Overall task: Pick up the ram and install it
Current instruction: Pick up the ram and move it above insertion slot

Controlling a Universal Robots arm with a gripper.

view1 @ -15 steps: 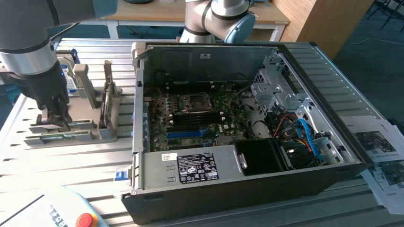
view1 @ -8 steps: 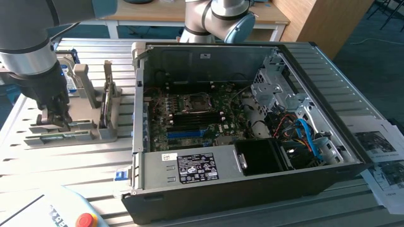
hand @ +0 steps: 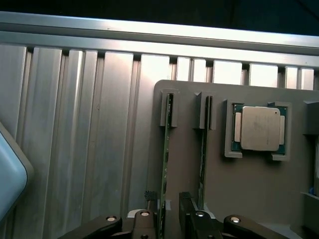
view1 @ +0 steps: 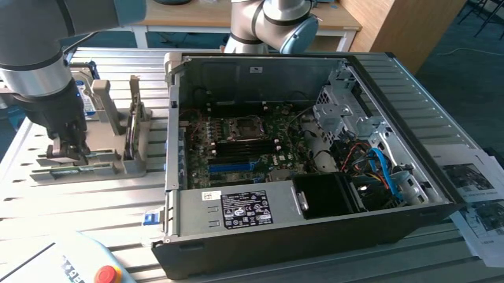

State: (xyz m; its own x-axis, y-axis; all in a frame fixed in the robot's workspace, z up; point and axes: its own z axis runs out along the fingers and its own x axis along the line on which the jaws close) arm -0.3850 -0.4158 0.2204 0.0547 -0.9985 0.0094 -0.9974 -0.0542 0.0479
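Barely begun: the gripper (hand: 166,201), jaws apart, straddles the ram (hand: 167,149), which stands unlifted in the gray holder (hand: 249,194) beside the computer case (view1: 260,247), so nothing is installed.

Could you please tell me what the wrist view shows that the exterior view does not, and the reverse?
The wrist view gives the close detail: a processor chip seated in a pocket of the grey holder, and the open end effector straddling one ram stick, with a second stick beside it. The exterior view gives the setting: the open computer case, its motherboard and a red button. Both share the end effector at the holder and the ribbed metal table.
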